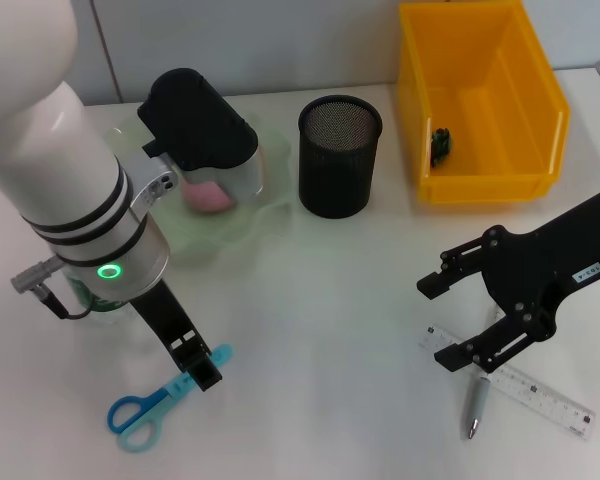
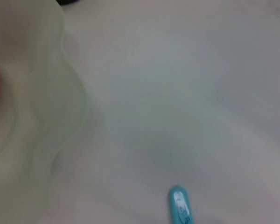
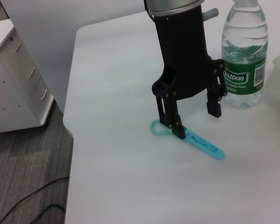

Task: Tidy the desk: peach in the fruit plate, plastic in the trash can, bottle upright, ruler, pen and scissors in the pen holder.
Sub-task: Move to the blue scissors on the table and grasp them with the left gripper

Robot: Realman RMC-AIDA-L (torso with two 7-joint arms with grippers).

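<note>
Blue scissors (image 1: 145, 405) lie flat near the front left of the desk. My left gripper (image 1: 195, 360) stands open right over their blade end (image 3: 200, 144), not touching it. The pink peach (image 1: 208, 195) sits in the pale green fruit plate (image 1: 250, 225). A clear bottle (image 3: 242, 51) stands upright behind my left arm. My right gripper (image 1: 442, 322) hangs open just above the clear ruler (image 1: 525, 385) and the silver pen (image 1: 475, 405). The black mesh pen holder (image 1: 340, 155) stands mid-back. A small dark green scrap (image 1: 440, 145) lies in the yellow trash can (image 1: 500, 185).
The desk's left edge drops off beside the scissors, with a white cabinet (image 3: 18, 79) on the floor beyond it. In the left wrist view the plate's rim (image 2: 60, 116) and the scissors' tip (image 2: 181, 205) show over bare desk.
</note>
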